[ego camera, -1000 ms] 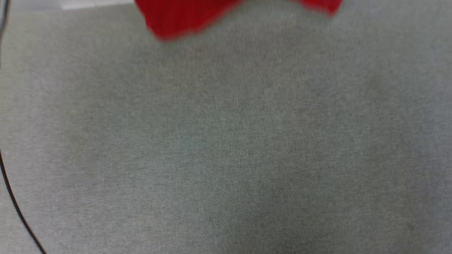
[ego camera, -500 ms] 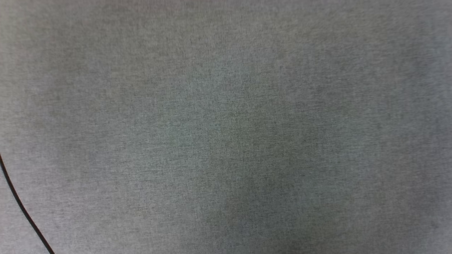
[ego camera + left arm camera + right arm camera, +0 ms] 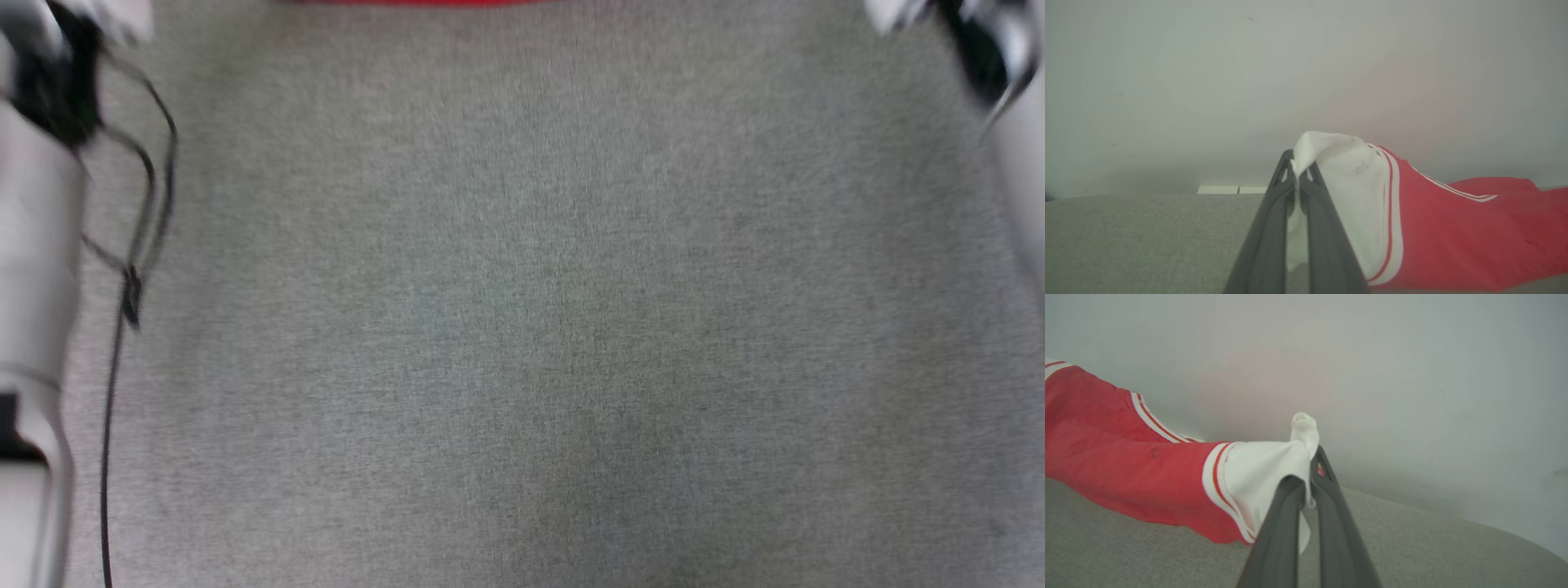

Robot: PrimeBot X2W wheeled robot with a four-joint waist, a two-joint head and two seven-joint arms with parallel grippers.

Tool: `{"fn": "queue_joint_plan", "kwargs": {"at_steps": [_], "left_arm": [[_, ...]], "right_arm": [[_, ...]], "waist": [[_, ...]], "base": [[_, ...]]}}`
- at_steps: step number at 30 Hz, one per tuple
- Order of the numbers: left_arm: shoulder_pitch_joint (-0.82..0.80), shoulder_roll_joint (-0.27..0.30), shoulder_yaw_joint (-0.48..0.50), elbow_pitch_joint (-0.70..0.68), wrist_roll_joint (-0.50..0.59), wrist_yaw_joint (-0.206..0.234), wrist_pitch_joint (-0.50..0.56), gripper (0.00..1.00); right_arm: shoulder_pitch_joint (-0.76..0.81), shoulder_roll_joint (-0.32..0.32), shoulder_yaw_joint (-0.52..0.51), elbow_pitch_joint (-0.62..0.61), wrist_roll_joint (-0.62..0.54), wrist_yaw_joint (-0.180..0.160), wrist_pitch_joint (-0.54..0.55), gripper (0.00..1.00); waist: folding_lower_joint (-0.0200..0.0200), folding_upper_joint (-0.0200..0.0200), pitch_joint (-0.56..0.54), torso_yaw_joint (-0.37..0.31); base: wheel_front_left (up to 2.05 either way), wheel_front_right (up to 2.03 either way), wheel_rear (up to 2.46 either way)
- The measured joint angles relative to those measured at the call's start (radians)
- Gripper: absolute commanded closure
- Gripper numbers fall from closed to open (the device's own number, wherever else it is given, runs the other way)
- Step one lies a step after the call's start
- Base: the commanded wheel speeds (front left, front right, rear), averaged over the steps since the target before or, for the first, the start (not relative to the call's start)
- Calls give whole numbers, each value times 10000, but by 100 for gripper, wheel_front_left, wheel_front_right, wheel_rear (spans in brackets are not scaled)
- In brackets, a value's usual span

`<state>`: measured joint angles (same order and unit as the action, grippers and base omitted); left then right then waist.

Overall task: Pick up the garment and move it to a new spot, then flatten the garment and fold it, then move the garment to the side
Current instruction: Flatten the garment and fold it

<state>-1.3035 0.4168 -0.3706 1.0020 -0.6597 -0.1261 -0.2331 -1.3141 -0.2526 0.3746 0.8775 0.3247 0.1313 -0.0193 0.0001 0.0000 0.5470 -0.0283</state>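
In the left wrist view, the left claw [image 3: 1299,165] was pinched shut on a white sleeve panel of the garment [image 3: 1453,237], whose red body trailed to the lower right of the frame onto the grey counter [image 3: 1126,245]. In the right wrist view, the right claw [image 3: 1306,465] was likewise clamped on a white panel, with red cloth stretching to the left edge. The head view showed a thin red strip at the top edge.

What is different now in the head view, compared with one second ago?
The left forearm and the right forearm have come into view at the sides. The garment is now a thin red strip at the top edge; the camera may have shifted. The grey surface is unchanged.
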Motion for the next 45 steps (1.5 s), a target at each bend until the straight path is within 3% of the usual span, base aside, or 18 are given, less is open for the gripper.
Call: {"fn": "queue_joint_plan", "kwargs": {"at_steps": [9,15,21,31,40,41,43,44,45], "left_arm": [[4298,36,414,-1114,-629,-8,-268,100],[7190,10,991,-2648,-761,449,-272,100],[9874,-6,1277,-4240,-965,1191,-265,100],[14058,280,1350,-7599,-1256,2824,635,100],[15678,451,1137,-9747,-1243,3699,1275,100],[15678,456,1097,-9900,-1195,3733,1335,100],[15669,476,999,-10180,-1162,3737,1423,100],[15642,500,961,-10307,-1099,3741,1440,100],[15582,529,941,-10414,-1060,3764,1494,100]], "right_arm": [[4029,-451,610,-1066,1026,0,-186,100],[6416,-736,646,-2033,1448,0,58,100],[8688,-886,173,-3035,1793,0,385,100],[12539,-621,-1145,-4661,1634,0,1177,100],[14828,-13,-2222,-6259,704,-2,1985,100],[14920,46,-2263,-6418,677,-2,2086,91],[14987,165,-2318,-6742,650,-2,2257,53],[14978,196,-2382,-6947,610,-2,2257,0],[14954,203,-2454,-7139,608,-2,2255,0]], "waist": [[-1,1,-1788,32],[-3,1,-3114,7],[-5,0,-4274,12],[-6,1,-5505,132],[-5,1,-5570,465],[-5,1,-5553,493],[-4,1,-5509,539],[-4,1,-5478,568],[-4,1,-5445,600]], "base": [[0,0,0],[0,0,0],[0,0,0],[0,0,0],[0,0,0],[0,0,0],[0,0,0],[0,0,0],[0,0,0]]}}
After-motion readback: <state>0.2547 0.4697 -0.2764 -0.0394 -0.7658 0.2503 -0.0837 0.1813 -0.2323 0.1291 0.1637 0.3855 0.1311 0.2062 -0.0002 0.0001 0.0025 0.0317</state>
